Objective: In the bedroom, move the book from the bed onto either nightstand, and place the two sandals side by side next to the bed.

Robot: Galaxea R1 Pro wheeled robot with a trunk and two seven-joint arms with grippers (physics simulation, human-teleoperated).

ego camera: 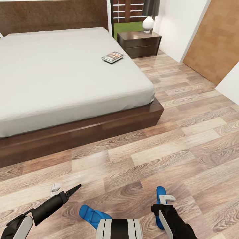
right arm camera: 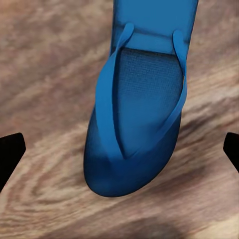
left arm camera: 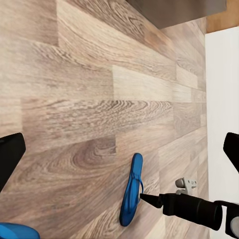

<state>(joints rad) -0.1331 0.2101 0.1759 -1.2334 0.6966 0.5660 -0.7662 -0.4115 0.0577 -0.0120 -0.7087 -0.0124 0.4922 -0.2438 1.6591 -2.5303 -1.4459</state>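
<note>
Right gripper [right arm camera: 119,149] spread wide — sandal [right arm camera: 137,114] directly beneath, untouched.

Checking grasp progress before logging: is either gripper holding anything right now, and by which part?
Nothing is held. The right gripper hangs open over a blue sandal on the floor, fingers wide of it. The left gripper is open over the floor.

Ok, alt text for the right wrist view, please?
A bright blue sandal lies strap-up on the wood-plank floor, seen close from above. The dark fingertips of the right hand sit wide apart at either edge.
</note>
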